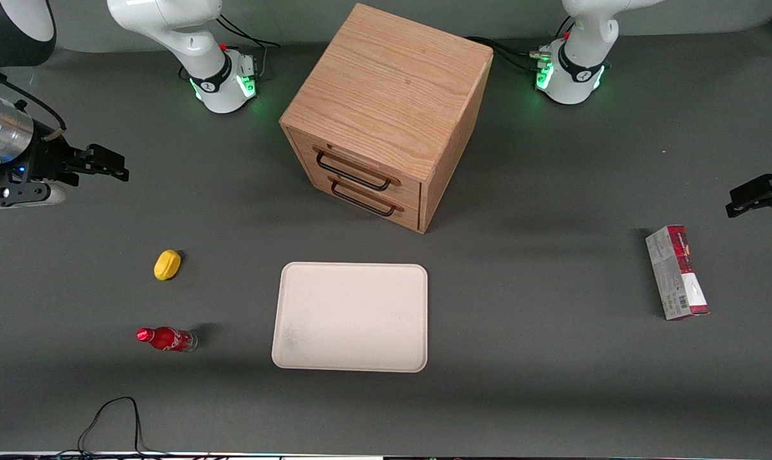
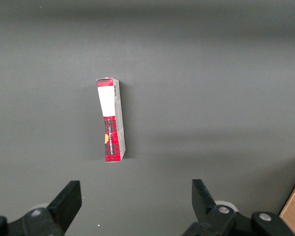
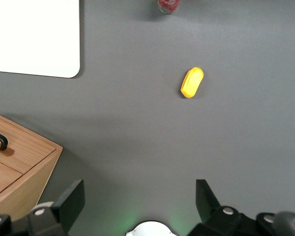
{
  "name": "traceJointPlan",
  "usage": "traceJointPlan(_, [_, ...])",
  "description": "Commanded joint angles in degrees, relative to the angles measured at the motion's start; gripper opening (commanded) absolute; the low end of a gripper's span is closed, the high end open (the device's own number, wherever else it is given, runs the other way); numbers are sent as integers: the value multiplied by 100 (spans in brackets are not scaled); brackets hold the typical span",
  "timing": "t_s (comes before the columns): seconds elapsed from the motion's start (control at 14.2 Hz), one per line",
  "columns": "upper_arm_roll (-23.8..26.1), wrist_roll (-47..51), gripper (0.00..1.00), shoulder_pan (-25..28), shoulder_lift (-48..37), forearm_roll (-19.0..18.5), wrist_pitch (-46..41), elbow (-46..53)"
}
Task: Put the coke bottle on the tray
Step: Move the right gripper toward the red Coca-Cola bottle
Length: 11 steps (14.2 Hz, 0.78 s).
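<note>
The small red coke bottle (image 1: 167,338) lies on its side on the grey table, beside the cream-white tray (image 1: 350,317) toward the working arm's end. Only its red base end shows in the right wrist view (image 3: 168,5). The tray is bare; one of its corners shows in the right wrist view (image 3: 34,37). My right gripper (image 1: 108,165) is open and empty, raised above the table at the working arm's end, farther from the front camera than the bottle. Its fingers (image 3: 71,201) stand wide apart over bare table.
A yellow lemon-like lump (image 1: 167,264) lies between the gripper and the bottle, also in the right wrist view (image 3: 192,82). A wooden two-drawer box (image 1: 386,115) stands farther back than the tray. A red-and-grey carton (image 1: 676,273) lies toward the parked arm's end.
</note>
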Motion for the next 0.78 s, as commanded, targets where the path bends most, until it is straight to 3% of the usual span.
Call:
traceJointPlan(0.0, [-55,-131,100,2,-37,91,-363,202])
traceJointPlan(0.71, [-46,-79,100,19,-28,64,-453,326])
